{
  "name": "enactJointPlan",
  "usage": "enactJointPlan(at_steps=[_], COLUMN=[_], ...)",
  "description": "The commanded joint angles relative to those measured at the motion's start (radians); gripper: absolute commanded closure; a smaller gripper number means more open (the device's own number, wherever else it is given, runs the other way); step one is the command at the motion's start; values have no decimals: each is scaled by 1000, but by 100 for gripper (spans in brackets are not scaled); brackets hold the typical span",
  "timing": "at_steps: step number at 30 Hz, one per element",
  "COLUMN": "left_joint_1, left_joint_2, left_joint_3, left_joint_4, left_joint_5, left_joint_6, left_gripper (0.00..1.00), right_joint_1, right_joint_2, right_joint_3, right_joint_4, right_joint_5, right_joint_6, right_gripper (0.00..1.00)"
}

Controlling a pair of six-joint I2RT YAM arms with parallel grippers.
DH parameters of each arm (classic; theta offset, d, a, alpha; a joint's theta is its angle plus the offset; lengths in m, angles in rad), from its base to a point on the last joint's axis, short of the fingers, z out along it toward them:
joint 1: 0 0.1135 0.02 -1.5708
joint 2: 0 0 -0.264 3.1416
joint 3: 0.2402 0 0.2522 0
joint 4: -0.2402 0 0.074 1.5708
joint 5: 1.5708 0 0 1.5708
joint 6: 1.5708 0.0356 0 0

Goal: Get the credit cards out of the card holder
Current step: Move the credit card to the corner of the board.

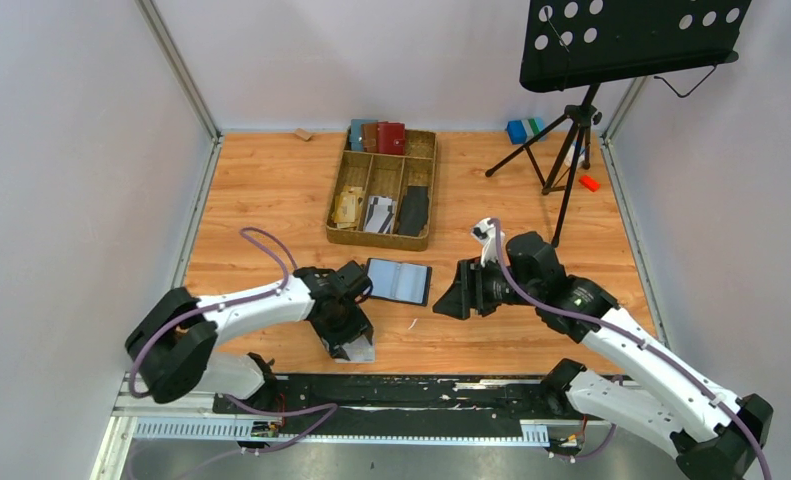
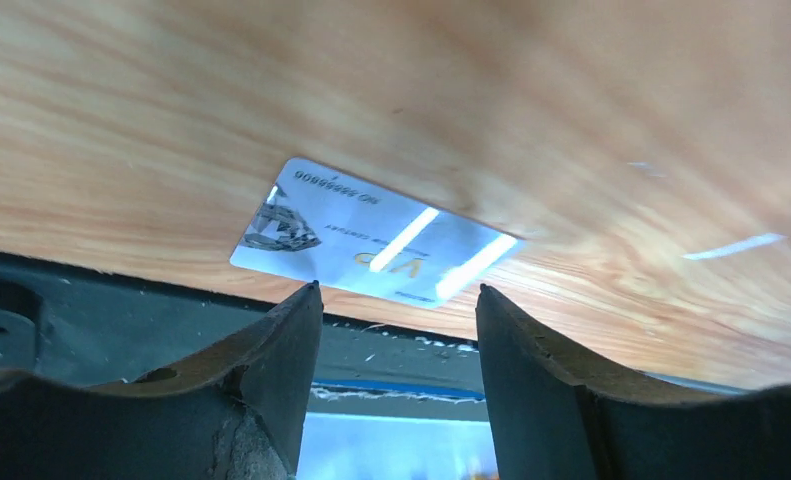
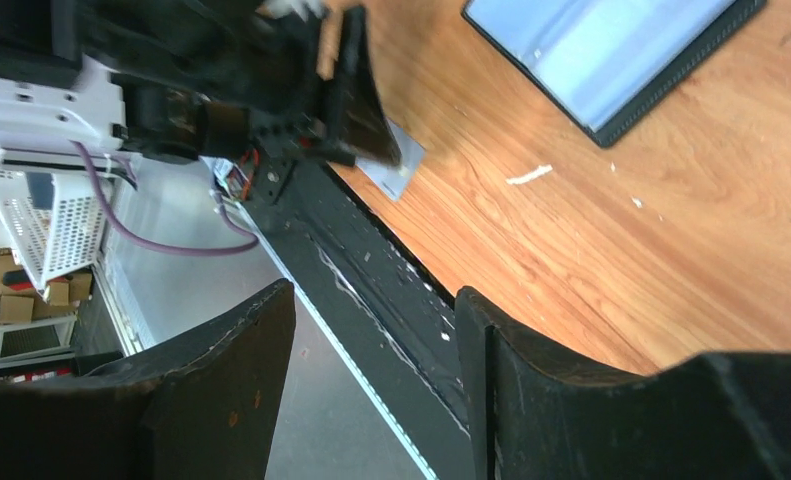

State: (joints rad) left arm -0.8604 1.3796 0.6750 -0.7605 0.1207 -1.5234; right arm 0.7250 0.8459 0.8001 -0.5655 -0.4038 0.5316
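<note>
A whitish, thin rectangular credit card [image 2: 371, 235] lies near the wooden tabletop's [image 1: 271, 190] front edge, out of the small black folding card holder [image 1: 398, 281], which lies open nearby. The left gripper [image 2: 399, 290] and right gripper [image 3: 373, 292] hover with jaws apart and empty. Whether more cards sit in its sleeves cannot be told.

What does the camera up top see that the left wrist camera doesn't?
Only the top camera shows the open black card holder, the tray of wallets, the music stand and the right gripper. Only the left wrist camera shows the writing and diamond picture on the card. Both show that card lying on the wooden table near its front edge, with the open, empty left gripper right by it.
</note>
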Motion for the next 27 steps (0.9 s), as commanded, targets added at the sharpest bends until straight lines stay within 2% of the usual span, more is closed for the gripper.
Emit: enactJointPlan(at_steps=[1,7,13,20,27], left_joint_1=[39,135,224,222,127], left_joint_2=[-135,-211,-122,52,100], left_joint_3=[59,119,112,189,166], left_joint_4=[-73,-132,-40,-62,-26], left_joint_5=[-221,-270,-263,-295,-293], left_joint_6=[162,465,681,723,671], left_gripper=[36,38,43,46,50], right_joint_1=[0,26,54,64,66], right_joint_2=[7,73,114,116,105], right_joint_3=[-56,-51,-35,-27,-53], right_joint_4=[24,56,85,80,85], right_joint_5=[-3,-5,10,35,49], right_joint_6=[27,50,76,90,96], right_gripper=[40,40,41,41,41])
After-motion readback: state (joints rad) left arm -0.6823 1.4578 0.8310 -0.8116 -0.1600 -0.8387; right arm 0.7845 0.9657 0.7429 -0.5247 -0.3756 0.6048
